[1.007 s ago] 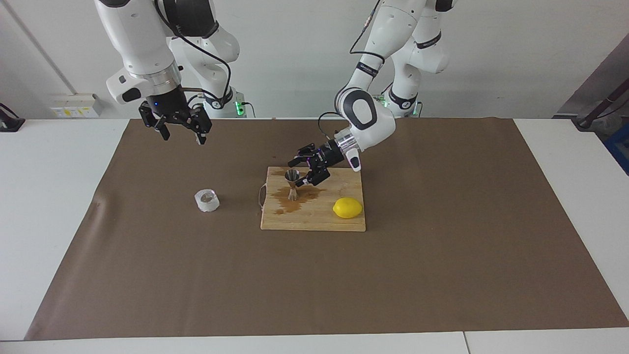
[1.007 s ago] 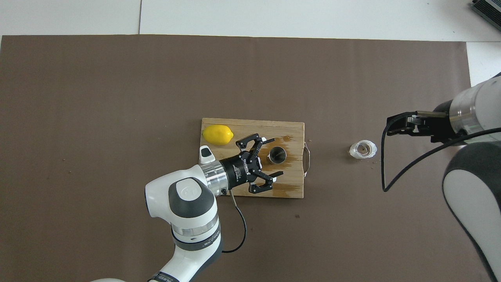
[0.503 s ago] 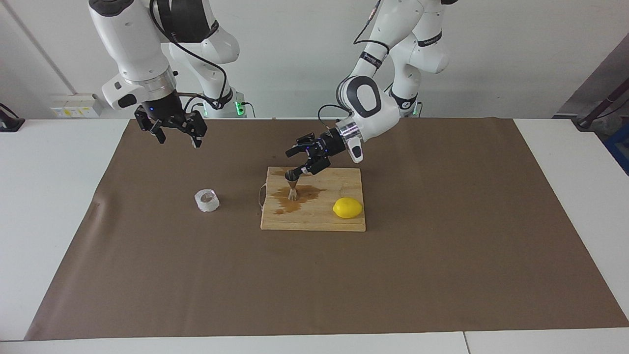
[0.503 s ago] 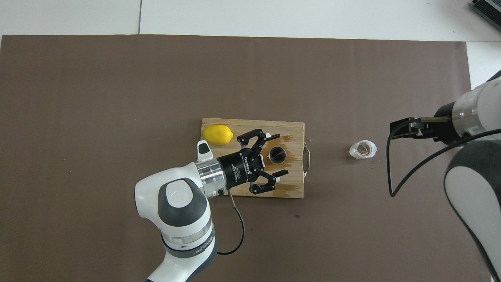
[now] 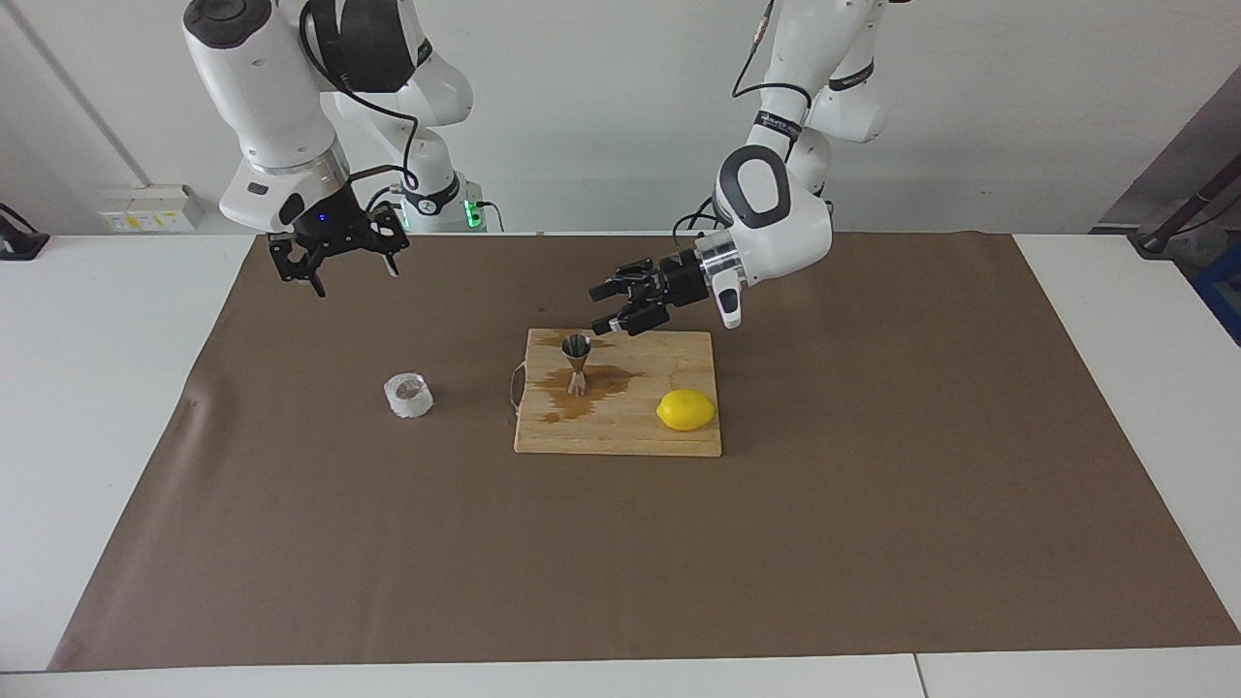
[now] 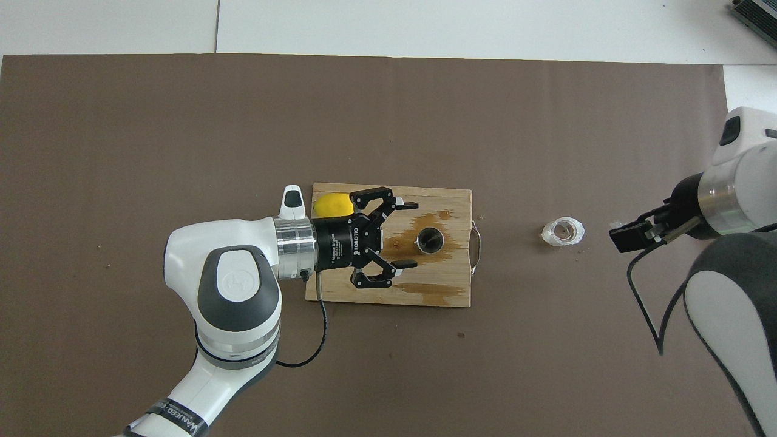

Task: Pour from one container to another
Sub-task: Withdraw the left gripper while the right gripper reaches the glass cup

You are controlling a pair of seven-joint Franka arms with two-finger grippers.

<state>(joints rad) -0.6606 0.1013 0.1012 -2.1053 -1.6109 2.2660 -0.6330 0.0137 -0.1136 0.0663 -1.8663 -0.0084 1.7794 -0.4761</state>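
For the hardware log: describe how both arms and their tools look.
Both arms are glossy white with dark grey joint caps and silver wrist rings. Each carries a black two-finger tool, left tool and right tool; the left's body shows white lettering. Black cables loop from each wrist.

You're looking at a robotics lab: two white arms (image 5: 281,107) mounted at a white tabletop (image 5: 107,320) laid with a brown paper sheet (image 5: 873,504), bare white wall (image 5: 582,116), a socket strip (image 5: 145,208) by the wall, loose cables, and a few kitchen props such as a cutting board (image 5: 630,431) and lemon (image 5: 685,409) set out for trials
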